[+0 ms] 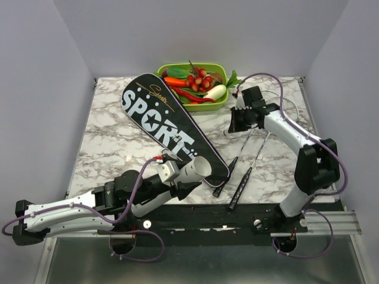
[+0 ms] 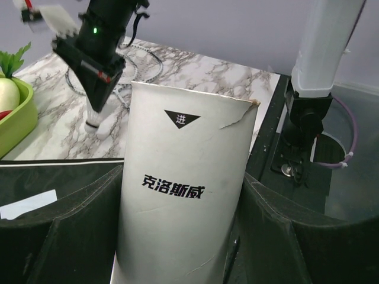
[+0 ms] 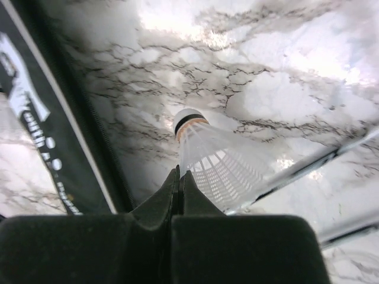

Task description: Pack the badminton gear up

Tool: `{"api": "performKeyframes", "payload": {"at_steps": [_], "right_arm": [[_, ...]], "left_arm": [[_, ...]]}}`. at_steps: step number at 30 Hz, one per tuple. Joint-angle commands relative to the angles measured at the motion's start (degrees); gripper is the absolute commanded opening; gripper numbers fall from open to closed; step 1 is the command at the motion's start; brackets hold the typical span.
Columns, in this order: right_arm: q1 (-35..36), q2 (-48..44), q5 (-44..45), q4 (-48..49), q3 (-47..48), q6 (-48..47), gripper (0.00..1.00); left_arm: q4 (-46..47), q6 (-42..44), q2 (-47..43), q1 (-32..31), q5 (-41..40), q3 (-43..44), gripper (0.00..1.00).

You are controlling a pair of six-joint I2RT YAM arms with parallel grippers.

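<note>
Top view: the bag (image 1: 159,117) lies diagonally across the table (image 1: 112,148), the two rackets (image 1: 240,189) just to its right. The right gripper (image 1: 240,123) hangs over their heads. Left wrist view: the left gripper (image 1: 188,177) is spread wide, clamping a white cardboard tube (image 2: 183,195) near the bag's narrow end. Right wrist view: the right fingers (image 3: 160,204) are pressed together, pinching the skirt rim of the shuttlecock (image 3: 210,160), cork down, beside the bag's edge.
</note>
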Motion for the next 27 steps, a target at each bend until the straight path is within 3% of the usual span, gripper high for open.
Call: {"api": "performKeyframes", "payload": {"at_steps": [1,9,19,23,27], "right_arm": [[-0.19,-9.97,5.73,-1.47,-1.85,2.65,0.01],[2.97,-29.55,7.58,-7.71,-6.07,5.02,0.0],[8.23,-43.99,-0.95,-23.97,-6.24,4.94,0.01],[9.91,-50.04,-3.92,-25.04,-9.67,6.43,0.01],[10.88,-53.74,-12.36,-22.58,-13.36,8.1,0.01]], "left_arm": [[-5.61,-11.13,2.55,-0.3,-0.51,-0.85,0.0],[-4.21,-9.46,10.54,-0.22,-1.91,0.64,0.0],[-1.41,-6.65,19.87,-0.3,-2.97,1.0,0.0],[1.67,-6.38,20.22,-0.3,-2.79,0.12,0.0],[3.96,-6.47,20.49,-0.3,-2.79,0.03,0.0]]}}
